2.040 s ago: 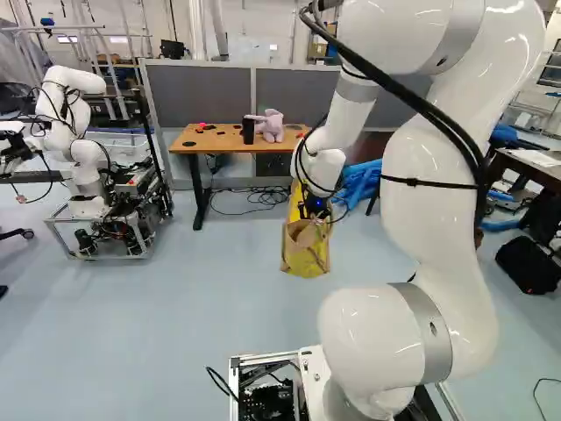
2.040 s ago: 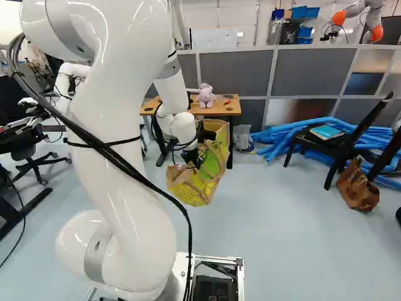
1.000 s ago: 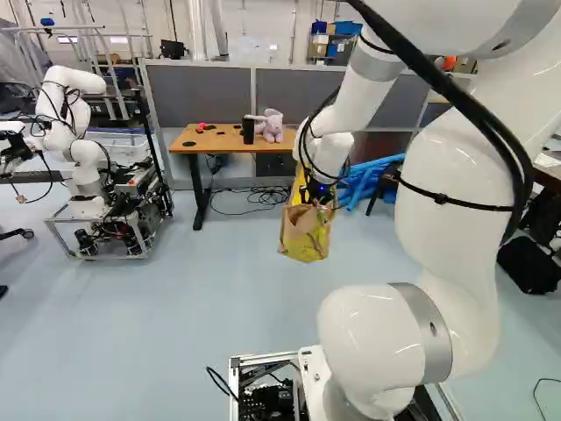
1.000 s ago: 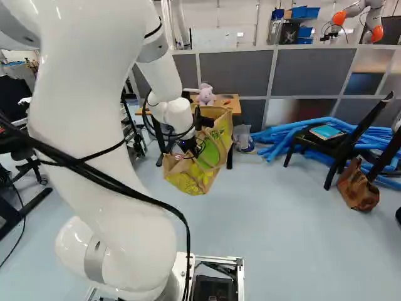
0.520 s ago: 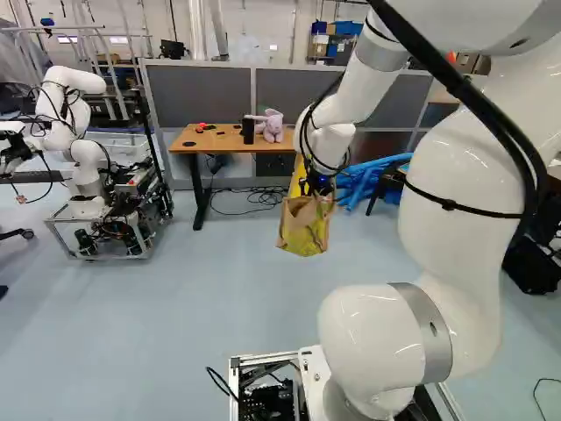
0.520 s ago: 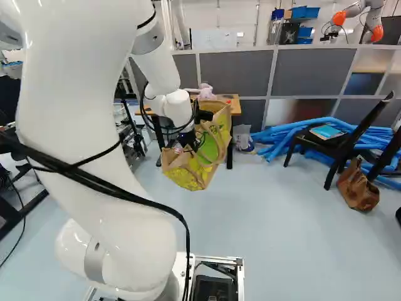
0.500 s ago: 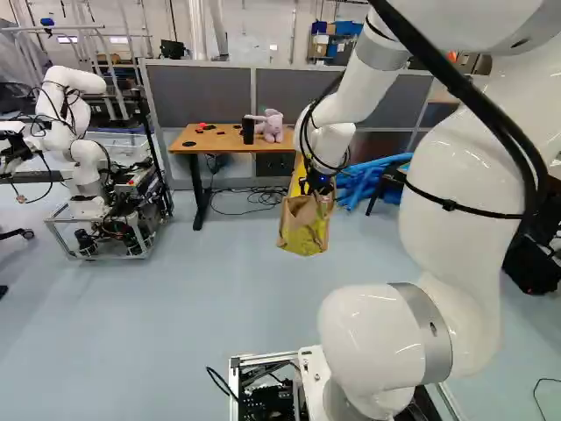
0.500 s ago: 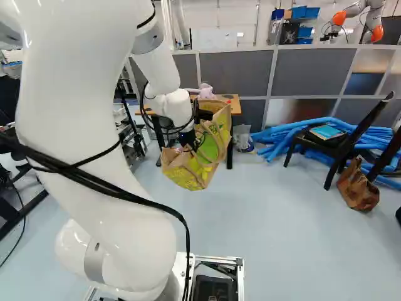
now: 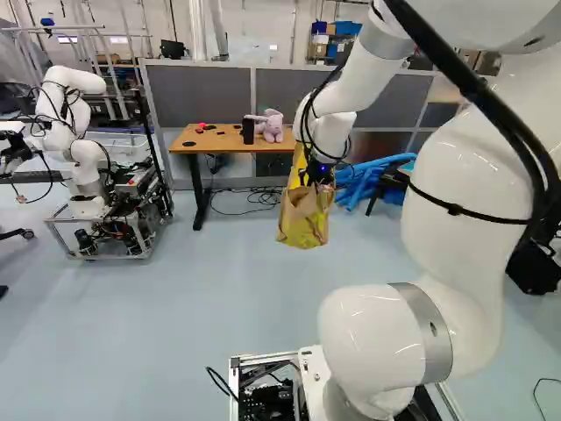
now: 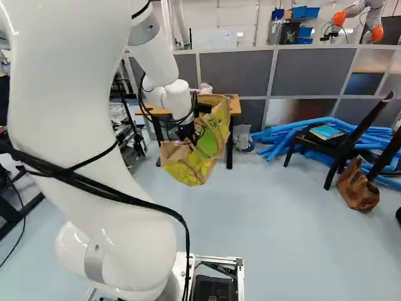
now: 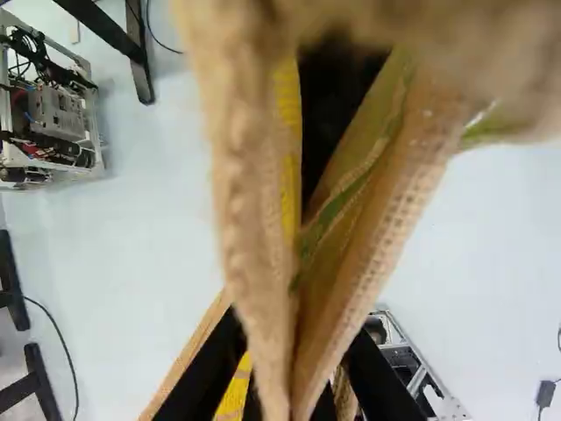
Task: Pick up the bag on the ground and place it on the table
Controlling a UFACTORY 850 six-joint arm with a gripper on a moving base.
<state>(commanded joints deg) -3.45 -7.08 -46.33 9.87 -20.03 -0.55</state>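
Apparently, your gripper is pinching the handles of the bag; you're likely carrying something soft and light, those handles serving better than its yielding sides.

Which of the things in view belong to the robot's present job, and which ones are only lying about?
For the job: yellow-and-tan bag; jaws.
Only lying about: plush toy; black cylinder; blue tubes; brown bag.
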